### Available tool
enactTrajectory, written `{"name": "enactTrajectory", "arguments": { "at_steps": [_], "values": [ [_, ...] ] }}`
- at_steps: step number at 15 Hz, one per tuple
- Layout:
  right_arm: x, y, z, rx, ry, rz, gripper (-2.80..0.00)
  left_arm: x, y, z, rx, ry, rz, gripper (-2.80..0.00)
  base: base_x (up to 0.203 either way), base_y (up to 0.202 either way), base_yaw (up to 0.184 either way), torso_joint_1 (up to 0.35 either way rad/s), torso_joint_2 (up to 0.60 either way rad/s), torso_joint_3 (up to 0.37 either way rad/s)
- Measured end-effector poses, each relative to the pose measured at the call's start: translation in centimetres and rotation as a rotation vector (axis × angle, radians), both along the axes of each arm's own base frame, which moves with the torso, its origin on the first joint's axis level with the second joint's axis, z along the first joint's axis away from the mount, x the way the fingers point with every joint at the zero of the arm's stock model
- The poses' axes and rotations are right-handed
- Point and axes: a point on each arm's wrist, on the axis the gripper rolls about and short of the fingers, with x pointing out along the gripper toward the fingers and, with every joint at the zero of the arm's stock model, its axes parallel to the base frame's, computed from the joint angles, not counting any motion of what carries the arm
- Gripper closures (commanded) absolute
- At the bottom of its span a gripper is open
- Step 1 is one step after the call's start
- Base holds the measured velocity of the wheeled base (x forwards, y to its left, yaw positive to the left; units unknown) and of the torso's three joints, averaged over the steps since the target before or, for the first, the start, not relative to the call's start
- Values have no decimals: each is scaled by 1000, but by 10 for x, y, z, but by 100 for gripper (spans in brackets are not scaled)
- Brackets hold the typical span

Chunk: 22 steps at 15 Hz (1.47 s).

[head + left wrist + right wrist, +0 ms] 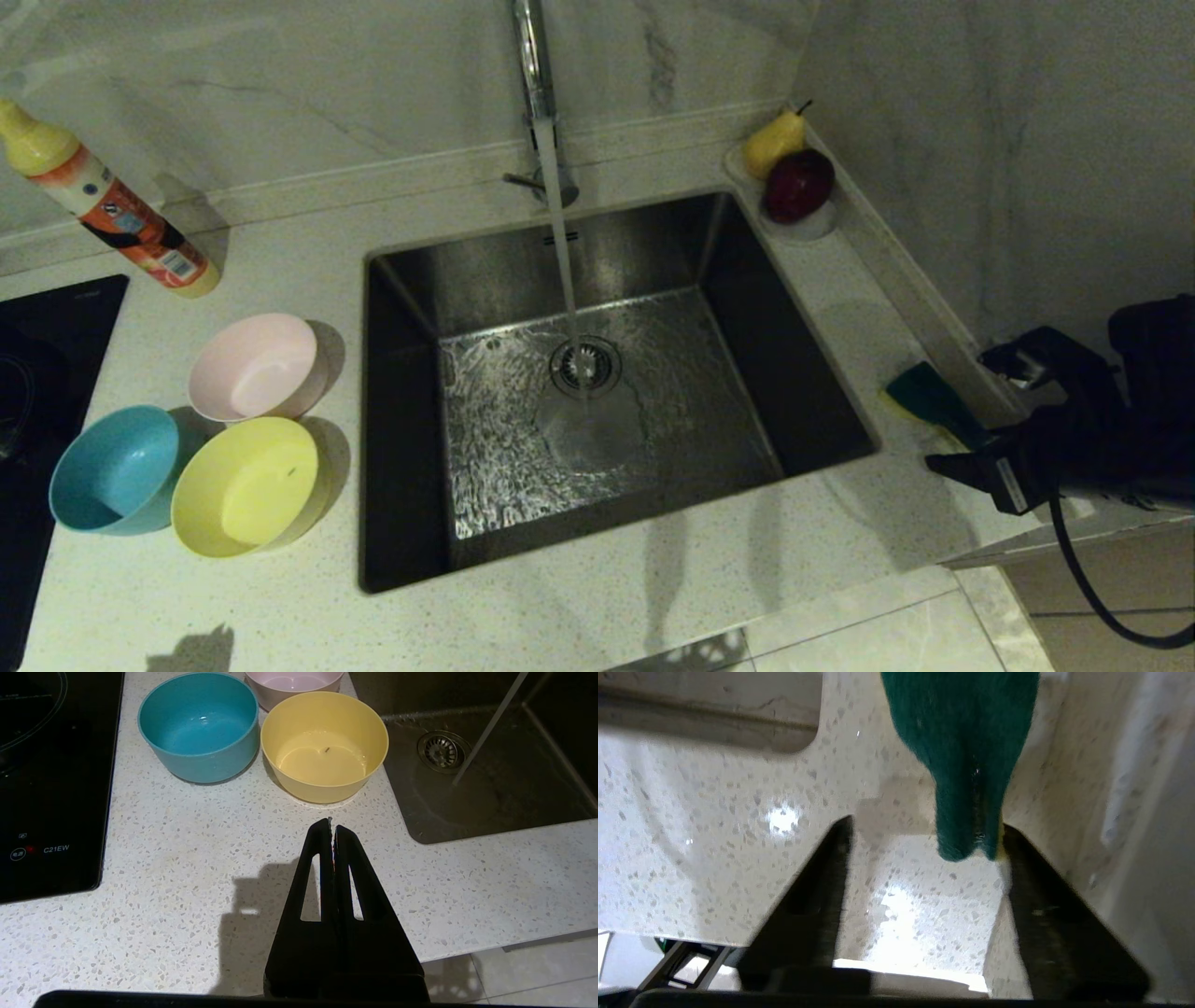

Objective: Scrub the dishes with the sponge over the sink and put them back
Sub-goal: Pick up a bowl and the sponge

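Three bowls stand on the counter left of the sink [653, 252]: pink [257, 366], blue [117, 467] and yellow [247, 485]. Water runs from the tap [532, 56] onto the drain [585, 364]. The sponge [929, 401], green side up, lies on the counter right of the sink. My right gripper [976, 411] is open around the sponge's [966, 742] near end, which rests against one finger [1031, 882]. My left gripper [332, 823] is shut and empty above the counter, short of the yellow bowl [324, 742] and the blue bowl [201, 723].
A dish-soap bottle [112, 210] stands at the back left. A black hob [37, 373] lies left of the bowls. A white dish [812, 224] with a pear and a red apple sits in the back right corner. A raised ledge and wall run close behind the sponge.
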Motion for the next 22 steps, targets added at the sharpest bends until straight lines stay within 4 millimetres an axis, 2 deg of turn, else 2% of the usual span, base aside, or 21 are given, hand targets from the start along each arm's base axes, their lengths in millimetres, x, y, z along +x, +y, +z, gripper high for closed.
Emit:
{"name": "enactTrajectory", "arguments": {
  "at_steps": [17, 18, 22],
  "values": [
    [12, 2, 3, 1, -28, 10, -280, 0, 0, 0, 0, 1, 0, 0, 0, 0, 0, 0, 0, 0],
    [12, 2, 3, 1, -27, 9, 0, 0, 0, 0, 0, 1, 0, 0, 0, 0, 0, 0, 0, 0],
    [12, 2, 2, -6, -20, 6, 0, 0, 0, 0, -1, 1, 1, 0, 0, 0, 0, 0, 0, 0]
  ]
}}
